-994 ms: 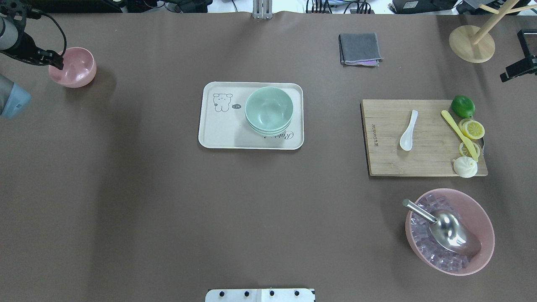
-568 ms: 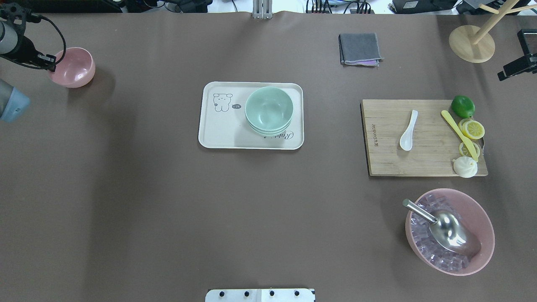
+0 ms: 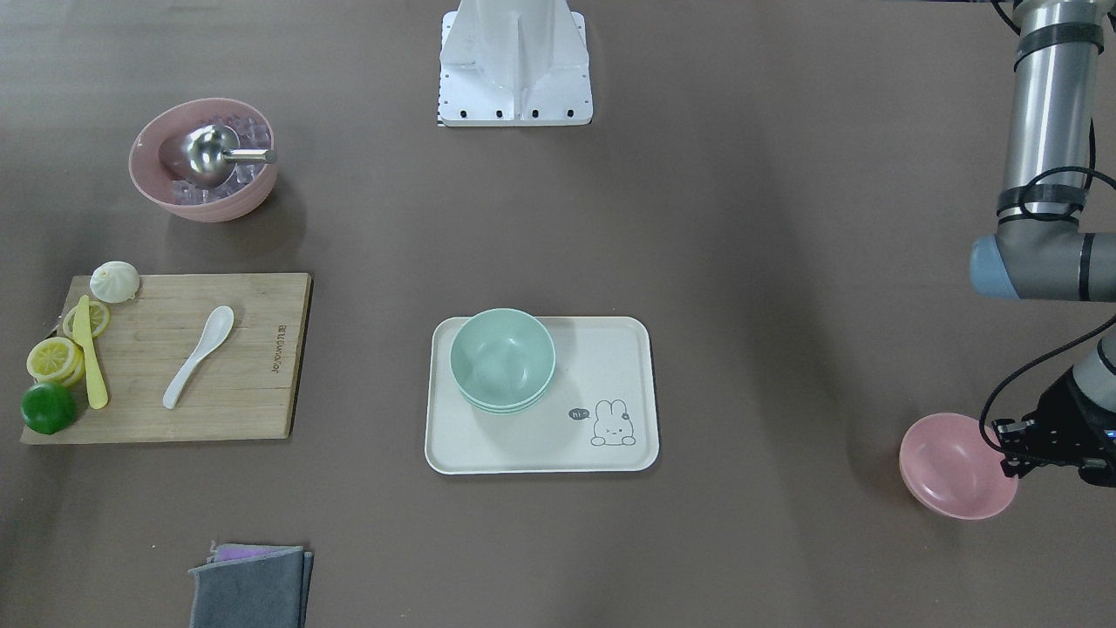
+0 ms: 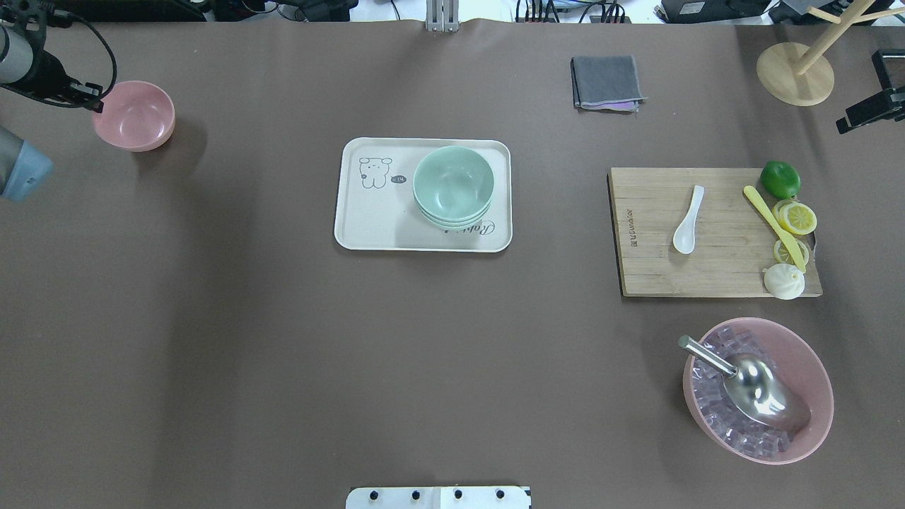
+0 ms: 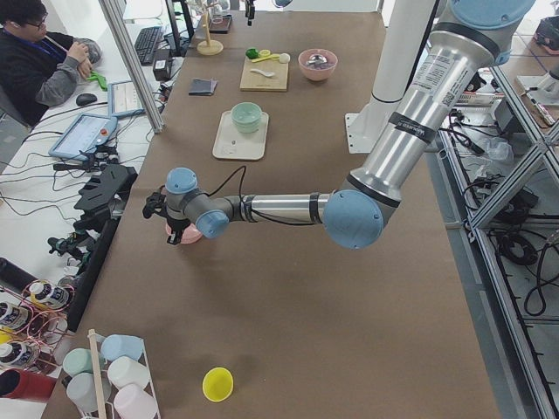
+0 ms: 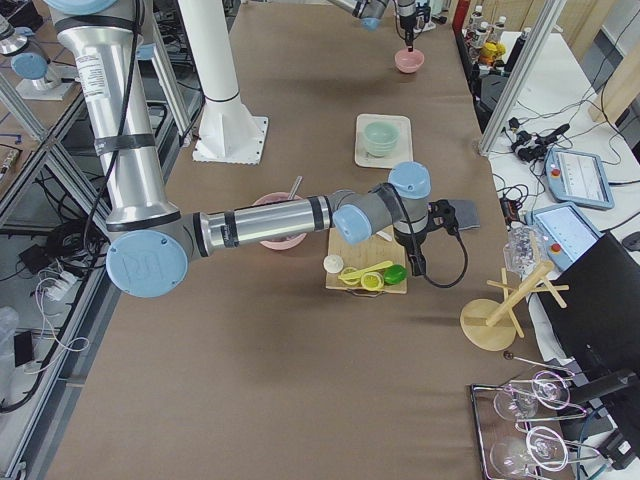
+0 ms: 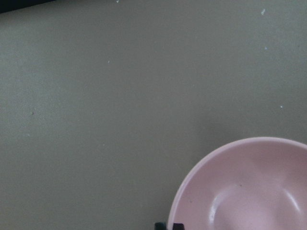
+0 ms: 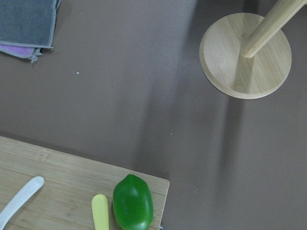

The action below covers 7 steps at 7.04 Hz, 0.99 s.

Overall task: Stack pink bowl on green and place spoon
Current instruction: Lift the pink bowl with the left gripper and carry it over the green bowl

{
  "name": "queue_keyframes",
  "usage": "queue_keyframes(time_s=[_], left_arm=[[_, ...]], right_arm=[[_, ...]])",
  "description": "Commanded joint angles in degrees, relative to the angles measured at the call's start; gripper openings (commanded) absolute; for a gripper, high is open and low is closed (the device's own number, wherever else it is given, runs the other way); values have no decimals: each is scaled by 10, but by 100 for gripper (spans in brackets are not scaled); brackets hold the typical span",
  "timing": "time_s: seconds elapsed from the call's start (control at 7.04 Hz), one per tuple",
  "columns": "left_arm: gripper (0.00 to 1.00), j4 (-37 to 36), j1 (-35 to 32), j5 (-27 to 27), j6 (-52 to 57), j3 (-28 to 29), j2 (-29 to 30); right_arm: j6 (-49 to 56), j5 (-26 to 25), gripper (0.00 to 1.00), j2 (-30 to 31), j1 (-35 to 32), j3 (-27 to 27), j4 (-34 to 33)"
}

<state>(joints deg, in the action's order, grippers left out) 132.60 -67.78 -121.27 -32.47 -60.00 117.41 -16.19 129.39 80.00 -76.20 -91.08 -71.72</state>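
Observation:
The small pink bowl (image 4: 134,115) is at the table's far left, also in the front view (image 3: 955,467) and the left wrist view (image 7: 249,191). My left gripper (image 4: 97,106) is shut on its near-left rim and seems to hold it just above the table; its fingertips (image 7: 167,225) show at the rim. Stacked green bowls (image 4: 452,185) sit on the right half of the cream tray (image 4: 368,226). The white spoon (image 4: 688,220) lies on the wooden cutting board (image 4: 650,272). My right gripper (image 4: 870,113) hovers at the far right edge, away from the spoon; whether it is open or shut is unclear.
A lime (image 4: 780,179), lemon slices (image 4: 795,217), a yellow knife (image 4: 771,225) and a bun (image 4: 783,281) crowd the board's right end. A large pink bowl (image 4: 824,385) with ice and a metal scoop stands front right. A grey cloth (image 4: 606,83) and wooden stand (image 4: 795,73) are at the back.
My left gripper has closed on the pink bowl's rim and moved the bowl a little to the right. The right gripper has barely shifted.

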Motion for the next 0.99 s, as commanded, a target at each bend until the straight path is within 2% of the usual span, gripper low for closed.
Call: queue_keyframes(time_s=[0.0, 0.14, 0.28, 0.43, 0.57, 0.85], left_arm=[[0, -6, 2, -19, -83, -91, -10], [0, -4, 26, -48, -160, -132, -11], [0, -4, 65, -50, -260, -191, -10], [0, -7, 112, -39, -317, -233, -7], [0, -30, 160, 6, -356, -260, 11], [0, -181, 214, 52, -389, -312, 85]], right_arm=[[-2, 1, 100, 1, 0, -1, 0], [-5, 1, 100, 1, 0, -1, 0], [-5, 1, 100, 1, 1, -1, 0], [-5, 1, 100, 1, 0, -1, 0], [-6, 1, 100, 1, 0, -1, 0], [-12, 2, 100, 1, 1, -1, 1]])
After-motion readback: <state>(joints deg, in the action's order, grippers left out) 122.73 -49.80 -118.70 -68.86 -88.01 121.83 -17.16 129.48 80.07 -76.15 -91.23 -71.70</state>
